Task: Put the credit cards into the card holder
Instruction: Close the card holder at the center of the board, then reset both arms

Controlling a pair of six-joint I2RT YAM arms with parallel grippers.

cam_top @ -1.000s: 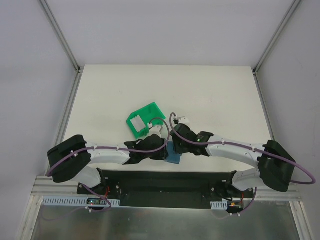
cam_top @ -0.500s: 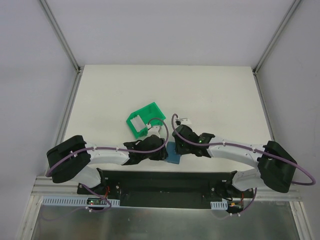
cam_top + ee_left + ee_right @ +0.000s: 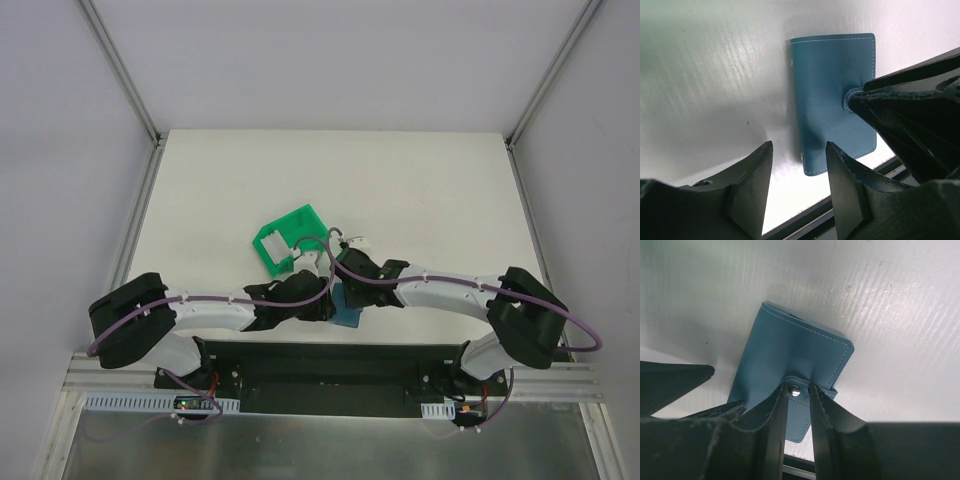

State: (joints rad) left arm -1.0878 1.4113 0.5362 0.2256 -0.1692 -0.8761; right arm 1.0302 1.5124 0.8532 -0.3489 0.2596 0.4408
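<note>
The card holder [image 3: 832, 90] is a teal-blue wallet lying folded shut on the white table by its near edge [image 3: 350, 316]. My right gripper [image 3: 796, 387] is down on it, jaws narrow. One fingertip sits on each side of the metal snap [image 3: 795, 390] on the wallet's strap. Whether they pinch the strap is unclear. My left gripper [image 3: 797, 147] is open just short of the wallet's near corner, with nothing between its fingers. One pale credit card [image 3: 272, 243] lies in the green bin [image 3: 297, 222]. Other cards are not visible.
The green bin stands just behind the two grippers [image 3: 335, 297], which crowd together over the wallet. A black rail [image 3: 850, 220] runs along the table's near edge right below the wallet. White walls and metal posts [image 3: 140, 205] border the table.
My right gripper's jaws have narrowed around the snap, and the right arm has drawn in to the left. The left gripper has stayed over the wallet's corner.
</note>
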